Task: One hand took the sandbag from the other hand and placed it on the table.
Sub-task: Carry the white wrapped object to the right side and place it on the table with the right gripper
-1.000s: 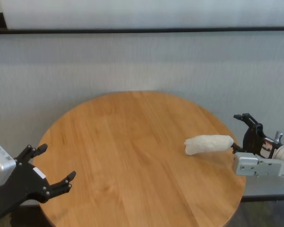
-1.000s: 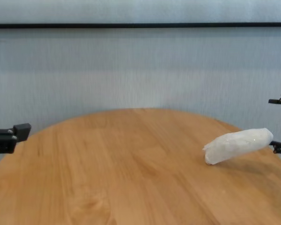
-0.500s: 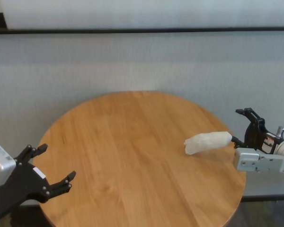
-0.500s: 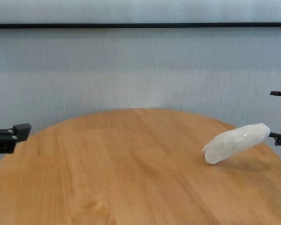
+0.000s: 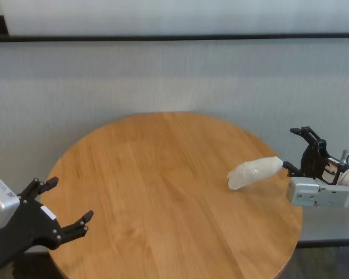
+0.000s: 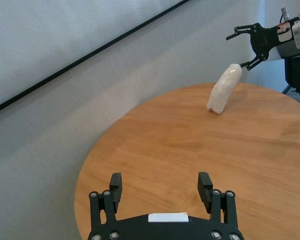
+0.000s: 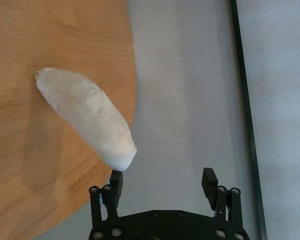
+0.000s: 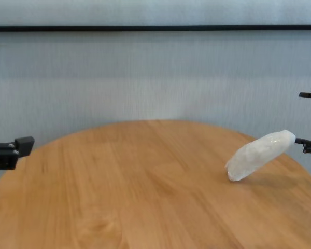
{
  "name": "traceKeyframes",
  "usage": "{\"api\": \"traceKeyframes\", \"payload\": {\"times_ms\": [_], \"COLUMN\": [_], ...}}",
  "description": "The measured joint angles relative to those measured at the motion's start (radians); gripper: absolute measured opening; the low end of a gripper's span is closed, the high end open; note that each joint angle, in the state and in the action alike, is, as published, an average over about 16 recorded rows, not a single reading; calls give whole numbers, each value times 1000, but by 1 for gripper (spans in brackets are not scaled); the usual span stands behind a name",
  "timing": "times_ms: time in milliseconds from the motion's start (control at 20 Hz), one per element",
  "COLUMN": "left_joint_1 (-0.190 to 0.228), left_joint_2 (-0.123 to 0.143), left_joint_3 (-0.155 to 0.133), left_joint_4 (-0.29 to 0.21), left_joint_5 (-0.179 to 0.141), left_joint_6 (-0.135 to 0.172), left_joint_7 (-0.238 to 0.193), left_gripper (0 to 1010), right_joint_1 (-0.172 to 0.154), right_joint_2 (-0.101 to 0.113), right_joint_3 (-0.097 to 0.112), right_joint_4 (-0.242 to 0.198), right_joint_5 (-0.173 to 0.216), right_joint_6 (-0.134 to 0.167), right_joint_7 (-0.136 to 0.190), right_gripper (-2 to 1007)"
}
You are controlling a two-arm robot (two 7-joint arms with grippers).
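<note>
Right claw (image 5: 295,150), jaws spread wide, sits off the table's right edge; vs a sec ago it's moved mainly up. One fingertip (image 7: 117,176) looks to be touching the sandbag's raised end; other finger well clear, so nothing's pinched.

Sandbag (image 5: 254,172) is on the round wooden table (image 5: 163,192) near its right rim. Earlier it lay close to flat; now it's tilted steeper, far end lifted toward my right claw, near end resting on the planks. Long axis runs roughly left-right, low end pointing toward table centre, high end toward the rim, past which the claw hangs. Chest view shows the same slant (image 8: 259,154).

Left gripper (image 5: 58,209) is parked at the table's near-left edge, fingers also wide apart, holding nothing; it hasn't shifted.
</note>
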Motion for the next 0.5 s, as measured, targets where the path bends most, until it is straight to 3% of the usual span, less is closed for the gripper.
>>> {"api": "traceKeyframes", "payload": {"times_ms": [500], "left_joint_1": [0], "left_joint_2": [0], "left_joint_3": [0], "left_joint_4": [0], "left_joint_5": [0], "left_joint_6": [0], "left_joint_7": [0], "left_gripper": [1000], "right_joint_1": [-3], "right_joint_2": [2], "right_joint_3": [6], "right_joint_4": [-2], "right_joint_5": [-2], "right_joint_6": [1], "right_joint_7": [-4], "right_gripper": [1001]}}
